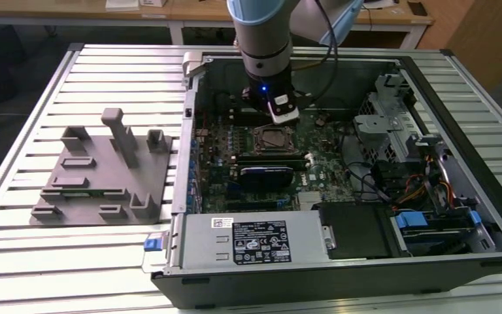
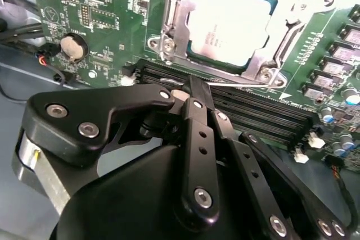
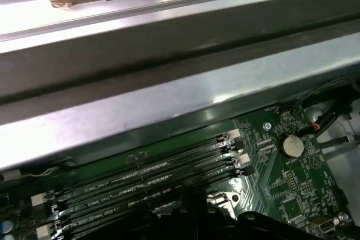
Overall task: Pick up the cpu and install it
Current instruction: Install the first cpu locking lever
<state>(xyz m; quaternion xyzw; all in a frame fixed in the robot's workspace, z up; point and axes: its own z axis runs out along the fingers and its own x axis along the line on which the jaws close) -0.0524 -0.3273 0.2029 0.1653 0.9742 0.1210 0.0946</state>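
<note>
The cpu [image 2: 230,23], a flat square chip with a silver-grey top, lies inside the motherboard socket [image 2: 169,21], whose metal frame surrounds it. In the exterior view the cpu [image 1: 274,138] sits in the middle of the board inside the open computer case [image 1: 460,91]. My gripper [image 1: 282,115] hangs just behind and above the socket. In the second wrist view my gripper [image 2: 190,87] has its black fingers drawn together over the memory slots, a short way from the chip, with nothing between them.
Black memory slots [image 3: 146,178] run beside the socket, and a coin battery [image 3: 292,146] sits nearby. The grey power supply [image 1: 251,239] fills the case's near side, with drive bays and cables [image 1: 408,163] on the exterior view's right. A grey parts fixture [image 1: 102,170] stands on the slatted table.
</note>
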